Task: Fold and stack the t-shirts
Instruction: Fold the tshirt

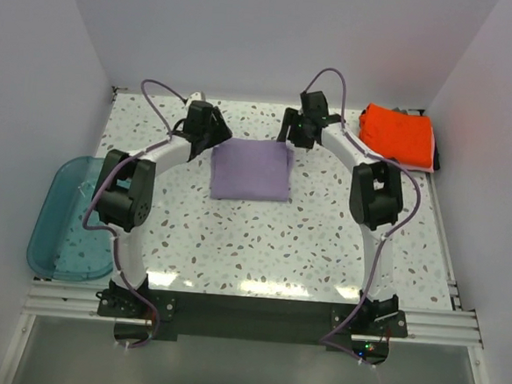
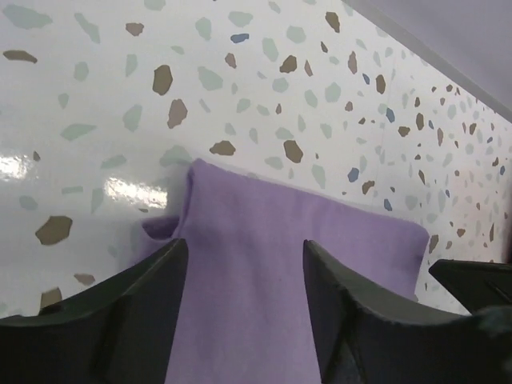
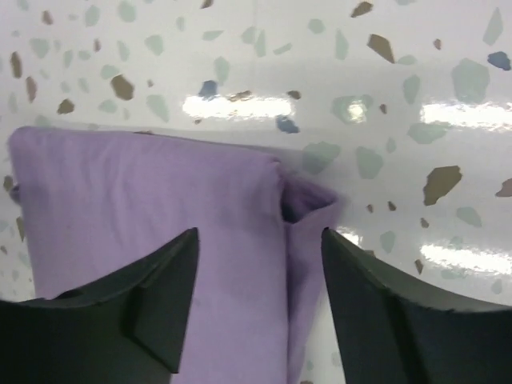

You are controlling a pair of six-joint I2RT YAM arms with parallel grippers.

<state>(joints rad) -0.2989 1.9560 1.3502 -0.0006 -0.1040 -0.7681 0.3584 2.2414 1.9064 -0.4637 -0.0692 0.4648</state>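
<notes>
Where both jaws gape, lavender t-shirt [image 2: 248,264] beneath

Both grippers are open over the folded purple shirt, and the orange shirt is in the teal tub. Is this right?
No: the top view shows the orange shirt at the far right of the table, not in the teal tub at the left. The rest holds.

Lavender tee [image 2: 248,280] runs off wrist views' lower edges.

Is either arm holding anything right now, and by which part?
Nothing is held. The left gripper and right gripper hover over the folded lavender t-shirt, jaws open.
</notes>
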